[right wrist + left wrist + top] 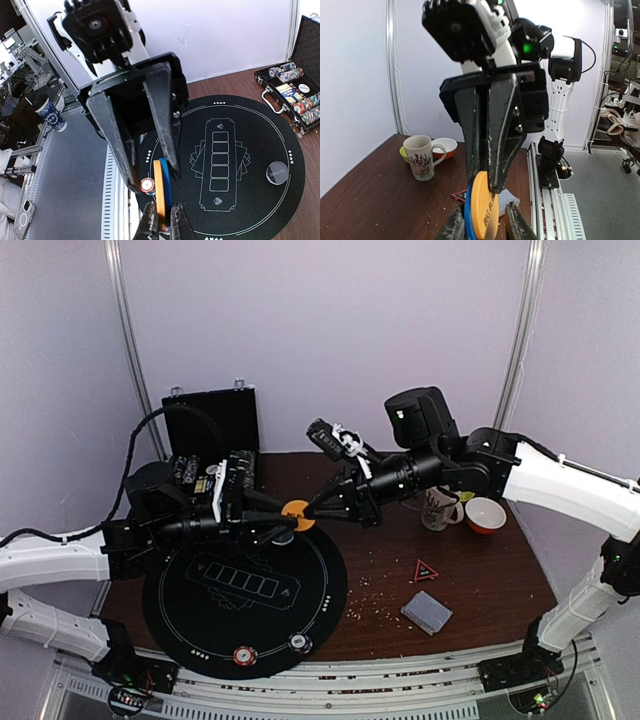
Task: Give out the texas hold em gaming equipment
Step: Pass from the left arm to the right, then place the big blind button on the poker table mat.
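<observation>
From my seat, the orange disc and the blue disc are pressed flat against each other and standing on edge in the air. They hang over the far rim of the round black mat, in front of the open black case. The orange face looks toward the near edge of the table and the blue one sits behind it, so their thin axis runs front to back.

My right gripper is closed on the pair. The left gripper meets it head-on, its fingers spread a little wider than the discs.

Lower on the mat lie a red-white disc and a black-white disc. The deck of cards lies off the mat to the right, well short of the mug.
</observation>
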`<state>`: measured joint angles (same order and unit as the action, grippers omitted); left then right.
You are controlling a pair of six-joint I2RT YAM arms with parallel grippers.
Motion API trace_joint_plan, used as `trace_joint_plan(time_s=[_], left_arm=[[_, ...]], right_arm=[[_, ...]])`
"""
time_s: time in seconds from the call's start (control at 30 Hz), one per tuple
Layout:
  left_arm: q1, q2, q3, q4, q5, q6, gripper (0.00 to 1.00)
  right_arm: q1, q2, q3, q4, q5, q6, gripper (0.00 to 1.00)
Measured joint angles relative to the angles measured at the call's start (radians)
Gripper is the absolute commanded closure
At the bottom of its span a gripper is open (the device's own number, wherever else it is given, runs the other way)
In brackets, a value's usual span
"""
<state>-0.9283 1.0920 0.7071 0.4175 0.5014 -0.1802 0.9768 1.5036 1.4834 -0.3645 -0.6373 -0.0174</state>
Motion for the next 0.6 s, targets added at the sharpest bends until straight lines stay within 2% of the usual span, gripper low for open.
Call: trace_joint_plan(time_s=[0.1,0.27,0.43,0.5,0.6], left_arm=[[0.003,-0.031,-0.009,0.037,-0.016,0.014,0.59],[0.029,-0.090,-0.035,0.056,-0.024,0.027,0.63],[0.071,-0.086,-0.043,0.061,-0.007,0.024,0.60],[0.072,-0.055,-0.043,0.060,0.011,0.021,0.62],[0.072,-0.010,-0.043,0.050,0.037,0.017,0.74]], right_arm=[[-0.020,-0.016,-0.022,0.027,-0.023,0.028,1.00],[-0.050,-0.044,-0.043,0.069,-0.058,0.062,1.00],[-0.058,-0.046,-0.045,0.105,-0.087,0.096,1.00],[-0.058,-0.046,-0.046,0.129,-0.100,0.114,1.00],[-0.057,-0.043,-0.047,0.161,-0.120,0.138,1.00]])
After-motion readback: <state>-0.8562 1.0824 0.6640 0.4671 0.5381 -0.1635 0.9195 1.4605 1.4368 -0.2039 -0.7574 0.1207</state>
